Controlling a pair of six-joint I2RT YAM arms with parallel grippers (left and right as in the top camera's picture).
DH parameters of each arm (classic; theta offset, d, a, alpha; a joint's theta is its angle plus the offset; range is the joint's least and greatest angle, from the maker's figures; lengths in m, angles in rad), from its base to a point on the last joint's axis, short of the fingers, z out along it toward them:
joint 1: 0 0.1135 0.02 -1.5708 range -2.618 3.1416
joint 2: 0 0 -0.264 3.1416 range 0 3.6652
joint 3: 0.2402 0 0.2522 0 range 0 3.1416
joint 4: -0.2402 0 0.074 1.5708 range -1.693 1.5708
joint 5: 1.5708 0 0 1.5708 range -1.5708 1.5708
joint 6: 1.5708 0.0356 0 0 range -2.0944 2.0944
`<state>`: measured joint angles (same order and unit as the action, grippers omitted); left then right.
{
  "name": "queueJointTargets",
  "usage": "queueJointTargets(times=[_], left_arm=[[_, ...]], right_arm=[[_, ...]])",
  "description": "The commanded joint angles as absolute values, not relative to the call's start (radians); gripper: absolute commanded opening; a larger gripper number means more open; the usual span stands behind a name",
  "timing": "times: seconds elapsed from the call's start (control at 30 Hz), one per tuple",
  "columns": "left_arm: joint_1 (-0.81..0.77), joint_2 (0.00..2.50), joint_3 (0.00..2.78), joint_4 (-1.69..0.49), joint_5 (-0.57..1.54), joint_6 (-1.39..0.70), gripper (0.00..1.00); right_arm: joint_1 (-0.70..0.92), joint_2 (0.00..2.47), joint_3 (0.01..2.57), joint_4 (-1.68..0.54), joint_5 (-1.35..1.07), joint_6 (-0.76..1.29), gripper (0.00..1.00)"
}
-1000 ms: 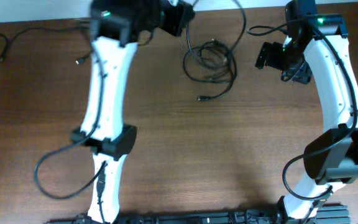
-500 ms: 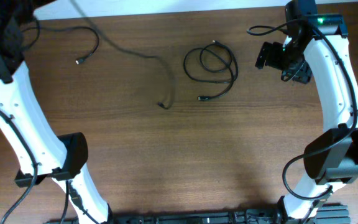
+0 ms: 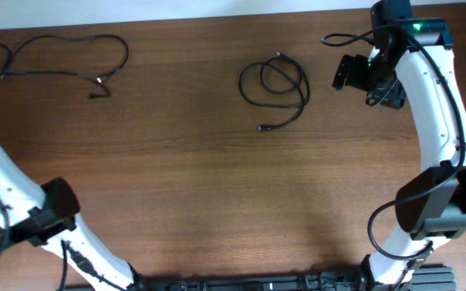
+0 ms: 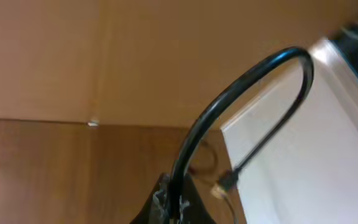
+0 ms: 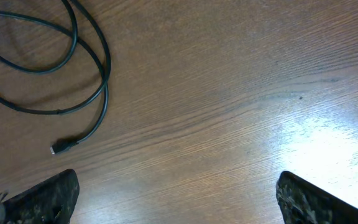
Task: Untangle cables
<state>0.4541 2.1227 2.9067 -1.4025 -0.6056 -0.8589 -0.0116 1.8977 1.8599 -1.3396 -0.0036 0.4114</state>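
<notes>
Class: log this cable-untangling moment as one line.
left gripper: shut on held cable | right gripper: open, empty | coiled cable: centre, untouched | far-left strand: lying flat, runs off-frame

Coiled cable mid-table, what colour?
Black. The thin coiled cable shows best in the overhead view.

Overhead, the light was even and soft, and the tabletop was sharp with only faint shadows. In the right wrist view a pale glare patch lay on the wood at right, and the right gripper was dark, blurred corner shapes. The left wrist view was hazy throughout.
</notes>
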Motion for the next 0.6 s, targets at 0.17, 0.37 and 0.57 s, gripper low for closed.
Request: queueJointTargets(times=[0.17, 0.37, 0.57], left_arm=[[0.635, 2.117, 2.494, -1.123, -0.653, -0.886, 0.0], [0.69, 2.117, 2.383, -1.108, -0.854, -0.857, 0.0], [0.697, 2.119, 2.37, -1.107, -0.56, -0.689, 0.0]], right_arm=[[-0.014, 1.905, 1.855, -1.343, 0.009, 0.408, 0.99], [-0.014, 1.905, 1.855, -1.343, 0.009, 0.408, 0.99], [-0.014, 1.905, 1.855, -1.343, 0.009, 0.408, 0.99]])
